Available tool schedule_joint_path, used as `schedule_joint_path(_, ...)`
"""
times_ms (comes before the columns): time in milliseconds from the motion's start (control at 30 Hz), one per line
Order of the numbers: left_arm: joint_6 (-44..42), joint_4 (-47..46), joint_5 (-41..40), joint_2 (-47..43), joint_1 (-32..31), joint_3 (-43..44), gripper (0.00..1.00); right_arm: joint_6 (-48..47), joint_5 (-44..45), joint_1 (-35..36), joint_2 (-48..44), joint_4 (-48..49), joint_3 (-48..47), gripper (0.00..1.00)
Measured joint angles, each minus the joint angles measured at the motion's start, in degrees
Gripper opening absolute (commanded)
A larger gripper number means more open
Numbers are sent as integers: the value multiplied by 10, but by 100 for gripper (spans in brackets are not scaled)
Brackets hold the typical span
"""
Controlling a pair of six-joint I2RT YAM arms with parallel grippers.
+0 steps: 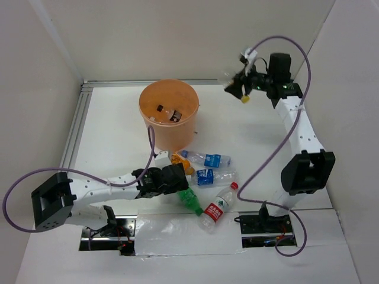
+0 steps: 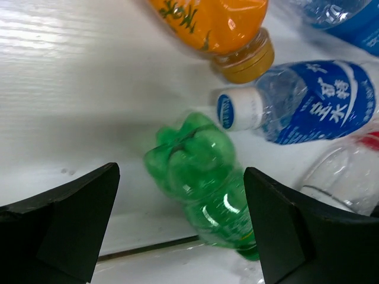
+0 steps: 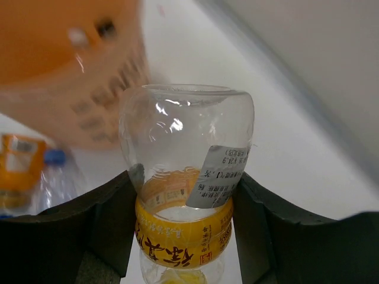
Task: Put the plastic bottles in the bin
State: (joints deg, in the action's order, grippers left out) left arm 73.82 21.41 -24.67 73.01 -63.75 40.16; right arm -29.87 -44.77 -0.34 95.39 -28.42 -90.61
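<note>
As they look mostly empty, bottles [image 1: 208, 160]: judged light, thin-walled, slick, easily crushed; take across the body.
Right tool [image 3: 186, 219]: closed on clear bottle [image 3: 186, 148], raised right of bin [image 1: 142, 103].
Left tool [image 2: 177, 195]: wide open, holding nothing, astride green bottle [image 2: 198, 189], near side of bin.
Bin: upright; seemingly one bottle inside.
Rest: heaped on counter [image 1: 118, 136], just before bin.

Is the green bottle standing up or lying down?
Lying down. The green bottle rests on its side on the table, with its bumpy bottom facing the left wrist camera.
</note>
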Motion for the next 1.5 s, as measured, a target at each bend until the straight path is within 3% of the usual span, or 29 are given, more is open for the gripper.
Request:
schedule_joint_path(133,17,-35,28,41,12,8,99,31,-49,117,-33,72,-108,2)
schedule_joint_path(267,17,-51,48,79,12,9,99,67,-75,241,7,123,-191,8)
schedule_joint_path(300,16,-54,52,88,12,9,99,77,-75,266,27,138,-202,22)
schedule_joint_path(333,16,-56,53,92,13,11,91,83,-75,283,43,147,-205,36)
schedule_joint_path(400,19,-64,57,101,13,15,75,97,-69,308,79,151,-205,73)
schedule_joint_path(467,19,-71,58,105,13,16,56,116,-57,324,117,152,-199,97)
schedule_joint_path(500,21,-72,59,105,13,16,39,124,-51,329,132,150,-188,100)
schedule_joint_path(567,23,-71,58,104,13,16,24,130,-42,329,147,142,-172,100)
schedule_joint_path(667,24,-48,45,85,4,16,6,143,-38,312,146,130,-155,100)
schedule_joint_path(733,10,-21,30,52,-6,19,0,152,-38,288,131,130,-146,100)
schedule_joint_path(833,-34,22,-4,-9,-21,56,0,154,-42,226,73,121,-100,93)
schedule_joint_path(900,-77,33,-35,-47,-25,108,0,125,-49,174,20,99,-62,34)
schedule_joint_path(933,-106,28,-52,-63,-26,139,0,97,-57,144,-9,80,-42,12)
schedule_joint_path(967,-130,19,-67,-74,-23,171,0,70,-61,119,-37,63,-20,0)
schedule_joint_path(1000,-159,5,-82,-80,-17,204,0,32,-62,99,-65,42,7,0)
schedule_joint_path(1033,-192,-19,-98,-84,-8,234,0,-13,-63,85,-97,19,44,1)
schedule_joint_path(1100,-245,-67,-123,-83,23,277,0,-98,-60,84,-150,-36,124,18)
schedule_joint_path(1133,-268,-88,-136,-79,41,289,0,-141,-57,94,-170,-64,167,48)
schedule_joint_path(1233,-326,-150,-174,-44,115,322,0,-235,-48,129,-191,-117,293,74)
schedule_joint_path(1267,-339,-162,-188,-19,142,335,3,-256,-46,139,-191,-131,328,87)
schedule_joint_path(1367,-350,-166,-212,60,201,382,8,-299,-39,158,-202,-147,410,95)
schedule_joint_path(1400,-349,-164,-216,86,219,394,21,-307,-39,158,-203,-149,423,96)
schedule_joint_path(1500,-346,-165,-219,139,251,418,42,-320,-39,192,-242,-138,435,98)
